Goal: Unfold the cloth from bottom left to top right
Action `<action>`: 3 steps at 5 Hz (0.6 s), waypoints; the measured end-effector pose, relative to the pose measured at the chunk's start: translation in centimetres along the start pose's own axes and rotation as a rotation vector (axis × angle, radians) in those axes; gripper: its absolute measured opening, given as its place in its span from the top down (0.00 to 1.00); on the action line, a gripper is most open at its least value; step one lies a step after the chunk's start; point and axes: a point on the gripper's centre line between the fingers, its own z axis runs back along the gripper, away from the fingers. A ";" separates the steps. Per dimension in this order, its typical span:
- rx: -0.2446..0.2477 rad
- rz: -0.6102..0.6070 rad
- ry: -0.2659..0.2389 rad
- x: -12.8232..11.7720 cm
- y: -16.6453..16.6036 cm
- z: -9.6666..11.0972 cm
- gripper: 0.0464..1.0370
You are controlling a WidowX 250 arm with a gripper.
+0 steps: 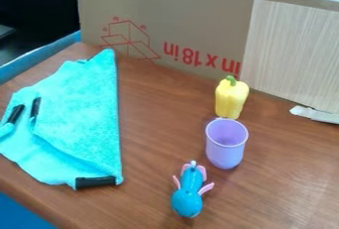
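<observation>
- On the left side of the brown wooden table (159,124), a bright turquoise, fuzzy cloth (83,109) lies folded, its long straight edge on the right and its narrow point towards the back.
- Along the cloth's front edge, near the right corner, sits a short black strip (96,182); two more dark strips mark its left part.
- How far open the gripper is, and whether it has hold of anything – I cannot tell.
- Right of the cloth, well apart from it, stands a smooth lavender cup (226,146), mouth up.
- Just behind the cup is a yellow toy bell pepper (230,99) with a green stem – whether they touch, I cannot tell.
- Nearer the front, a blue toy (188,193) with pink side pieces lies between cloth and cup.
- Behind everything stands a tan cardboard panel (185,20) with red markings.
</observation>
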 end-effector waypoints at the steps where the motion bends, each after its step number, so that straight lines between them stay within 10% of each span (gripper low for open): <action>1: -0.014 0.004 0.036 0.0 0.0 -1.4 0.04; 3: -0.107 0.114 0.063 -1.5 3.2 -5.8 0.04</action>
